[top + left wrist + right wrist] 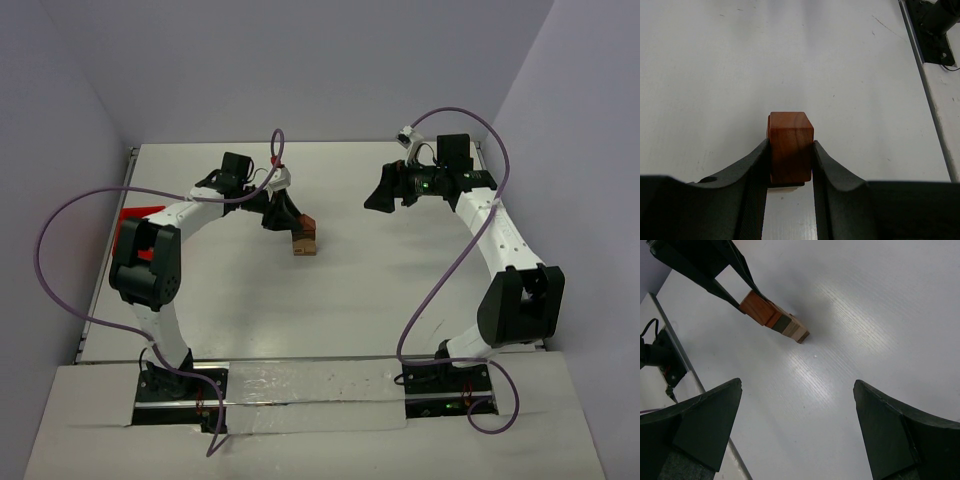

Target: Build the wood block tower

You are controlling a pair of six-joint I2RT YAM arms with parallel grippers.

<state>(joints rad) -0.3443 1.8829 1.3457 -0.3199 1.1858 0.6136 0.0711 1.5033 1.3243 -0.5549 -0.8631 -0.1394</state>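
The wood block tower (304,241) stands mid-table: two tan blocks (799,333) at the bottom, a dark brown block (783,324) on them, and two reddish-brown blocks (790,131) on top. My left gripper (790,145) is shut on the upper reddish-brown block, with a finger on each side, and holds it on the stack. It also shows in the top view (292,222) and in the right wrist view (740,277). My right gripper (797,385) is wide open and empty, and hangs above the table to the right of the tower (380,196).
A red bin (133,214) lies at the left edge, partly hidden behind the left arm. The right arm's base (936,31) and a metal rail show in the left wrist view. Walls close the table at the back and sides.
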